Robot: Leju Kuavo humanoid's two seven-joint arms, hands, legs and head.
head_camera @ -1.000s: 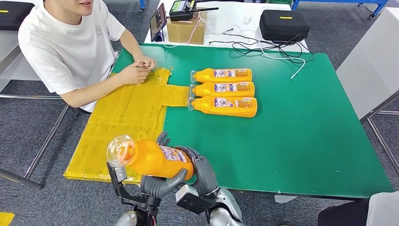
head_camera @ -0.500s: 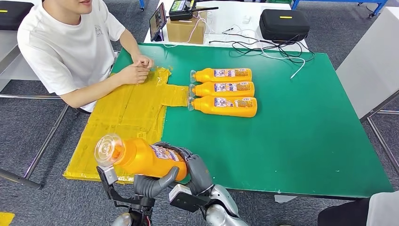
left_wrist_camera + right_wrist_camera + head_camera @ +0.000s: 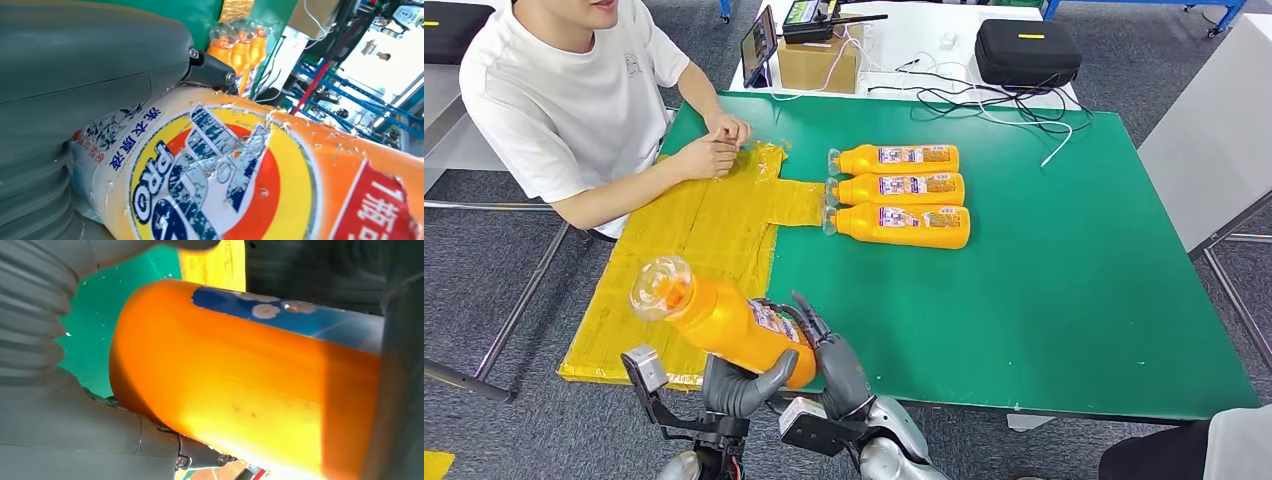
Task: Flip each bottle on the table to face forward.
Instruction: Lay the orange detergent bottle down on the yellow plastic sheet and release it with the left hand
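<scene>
An orange bottle [image 3: 724, 322] with a clear cap is held off the table at the near edge, cap pointing up and to the left. My left hand [image 3: 736, 385] grips it from below, thumb over the near side of the body. My right hand [image 3: 839, 365] wraps around its base end. Seen from the left wrist, the bottle's scuffed front label [image 3: 220, 175] lies against the left hand [image 3: 75, 70]. From the right wrist, its plain orange side [image 3: 240, 385] rests in the right hand [image 3: 55, 410]. Three more orange bottles [image 3: 896, 160], [image 3: 896, 189], [image 3: 900, 226] lie side by side mid-table, caps to the left.
A person in a white shirt [image 3: 564, 100] sits at the far left, hands [image 3: 714, 150] on a yellow mat [image 3: 694, 250] covering the left of the green table [image 3: 1044, 290]. A cardboard box [image 3: 822, 65], black case [image 3: 1027, 52] and cables [image 3: 984, 100] lie behind.
The held bottle shifted a little left, then its cap end tilted upward. Both hands stayed on it and rose slightly. The three bottles on the table have not moved.
</scene>
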